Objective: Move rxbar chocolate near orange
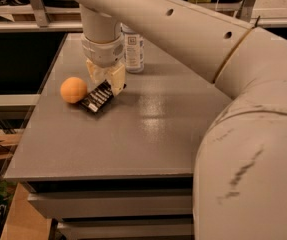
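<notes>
The rxbar chocolate [97, 97] is a black bar with white lettering, lying at a slant on the grey table [148, 129] at the left middle. Its lower left end is right beside the orange [73, 89], nearly touching it. My gripper [106, 83] comes down from above and is opening at the bar's upper right end, with its cream fingers [116, 78] on either side of it. The orange sits on the table just left of the gripper.
A clear water bottle with a label [133, 49] stands just behind and to the right of the gripper. My large arm [243, 134] fills the right side of the view. The table's left edge [33, 119] is close to the orange.
</notes>
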Available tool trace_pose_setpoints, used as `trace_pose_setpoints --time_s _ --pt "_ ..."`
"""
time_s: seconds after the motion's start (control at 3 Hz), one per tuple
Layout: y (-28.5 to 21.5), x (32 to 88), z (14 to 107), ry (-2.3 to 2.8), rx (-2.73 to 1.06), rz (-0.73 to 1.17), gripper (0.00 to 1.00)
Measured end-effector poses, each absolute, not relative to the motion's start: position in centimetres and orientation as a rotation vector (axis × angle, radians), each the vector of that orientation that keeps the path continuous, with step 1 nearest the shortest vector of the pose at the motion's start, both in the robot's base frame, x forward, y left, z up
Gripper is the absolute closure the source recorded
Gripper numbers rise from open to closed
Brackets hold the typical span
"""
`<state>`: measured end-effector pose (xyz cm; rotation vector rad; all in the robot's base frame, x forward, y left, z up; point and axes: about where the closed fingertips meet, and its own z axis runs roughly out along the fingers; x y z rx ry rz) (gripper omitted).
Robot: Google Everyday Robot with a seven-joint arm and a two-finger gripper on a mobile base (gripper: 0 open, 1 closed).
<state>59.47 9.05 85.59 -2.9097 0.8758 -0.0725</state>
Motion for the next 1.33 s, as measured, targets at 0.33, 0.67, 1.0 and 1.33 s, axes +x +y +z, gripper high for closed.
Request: trace_pose_setpoints --time_s 0.33,0.67,1.0,1.33 --pt "9.43 59.73 85.44 0.863 -2.918 -0.062 0.15" --pt "9.73 59.97 85.22 0.848 -2.925 -0.049 0.0" --pt "9.97 60.14 85.01 0.835 -2.932 -0.037 0.0" --pt "10.07 60.31 84.87 0.826 -2.935 -0.027 0.0"
